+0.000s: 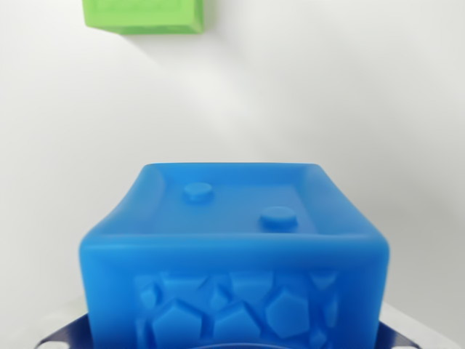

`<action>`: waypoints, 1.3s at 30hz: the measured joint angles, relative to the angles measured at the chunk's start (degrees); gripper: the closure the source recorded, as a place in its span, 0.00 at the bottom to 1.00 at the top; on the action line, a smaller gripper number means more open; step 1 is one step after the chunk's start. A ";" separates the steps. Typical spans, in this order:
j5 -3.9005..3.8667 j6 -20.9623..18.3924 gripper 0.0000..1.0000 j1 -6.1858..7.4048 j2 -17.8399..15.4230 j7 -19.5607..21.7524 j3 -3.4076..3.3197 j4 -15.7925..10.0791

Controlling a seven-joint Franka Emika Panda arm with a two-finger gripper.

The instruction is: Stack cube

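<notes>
Hand (234, 345): only dark blue parts of it show, at the lower left and lower right corners and along the bottom edge of the wrist view; the fingertips are hidden behind the cube, so whether it is spread, pressed together or pinching the cube cannot be told.

Green cube (143, 16): a bright green plastic block at the upper left of the wrist view, cut off by the top edge; only its lower part and front face show; it rests on the bench and casts a soft shadow to its right.

Blue cube (234, 258): a glossy, slightly translucent blue plastic cube filling the lower middle of the wrist view; its top face is recessed inside a raised rim and carries two round studs, one toward the back left, one nearer the front right; its near face bears a raised pattern of irregular polygons; its bottom runs off the lower edge.

Relation: the two cubes are well apart, the green one up and to the left of the blue one, bare bench between them.

Bench (349, 102): a plain white, smooth surface behind both cubes, with a faint diagonal band of lighter tone across the middle.
</notes>
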 joint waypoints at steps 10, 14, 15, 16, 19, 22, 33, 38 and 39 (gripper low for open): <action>-0.02 -0.88 1.00 1.79 0.65 1.51 0.11 1.52; -0.03 -1.21 1.00 2.43 0.93 1.99 0.15 2.11; -0.03 -1.29 1.00 2.61 1.01 2.13 0.16 2.25; -0.03 -1.37 1.00 2.78 1.09 2.29 0.17 2.42; -0.04 -1.69 1.00 3.31 1.32 2.74 0.19 2.96; -0.04 -1.95 1.00 3.72 1.50 3.05 0.23 3.40; -0.05 -2.87 1.00 5.47 2.38 4.40 0.29 5.24; -0.05 -3.34 1.00 6.25 2.84 5.03 0.31 6.16; -0.05 -3.45 1.00 6.42 2.94 5.15 0.32 6.38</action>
